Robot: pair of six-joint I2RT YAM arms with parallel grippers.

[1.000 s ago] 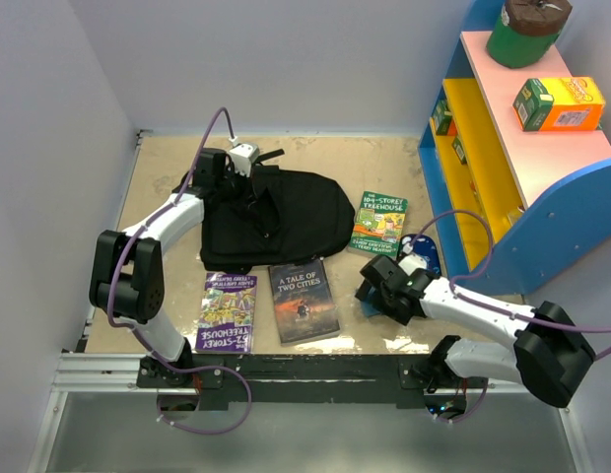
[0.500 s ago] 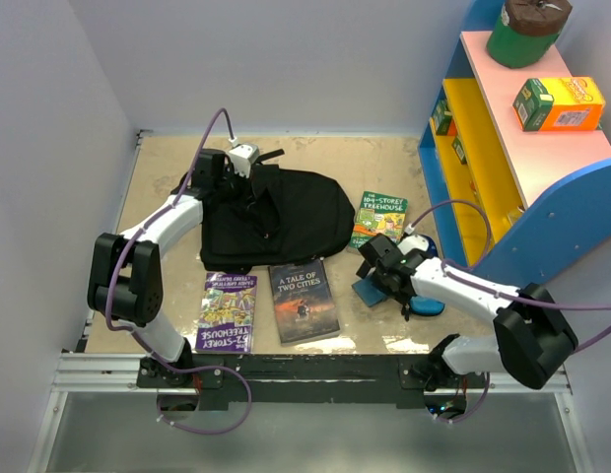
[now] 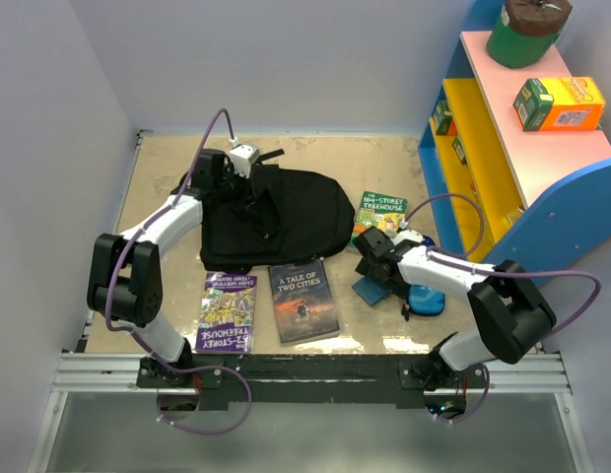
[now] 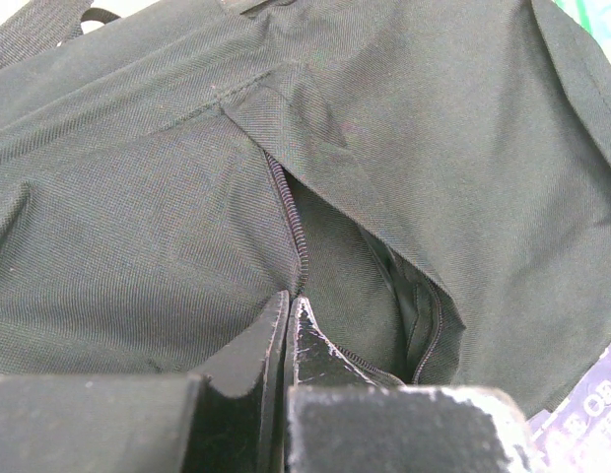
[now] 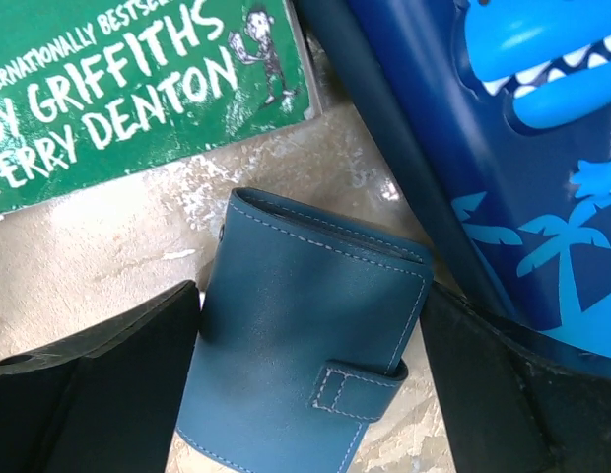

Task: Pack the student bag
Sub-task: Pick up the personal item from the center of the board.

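Note:
The student bag [image 3: 291, 222], a large black fabric backpack, lies flat at mid-table. My left gripper [image 3: 250, 189] is at its upper left. In the left wrist view its tips [image 4: 289, 302] are shut at the end of the bag's [image 4: 463, 148] zipper, which gapes a little to the right. My right gripper [image 3: 376, 279] stands open over a blue leather wallet [image 3: 366, 291]. In the right wrist view the wallet [image 5: 296, 365] lies flat on the table between the two fingers [image 5: 99, 374], which flank its sides.
A green book [image 3: 380, 219] lies just beyond the wallet and a blue dinosaur pencil case [image 3: 426, 299] to its right. Two more books [image 3: 304, 301] [image 3: 228, 310] lie near the front edge. A blue and yellow shelf [image 3: 483, 168] stands at the right.
The right arm swung its gripper toward the green book and over the wallet. The left arm and the bag have not moved.

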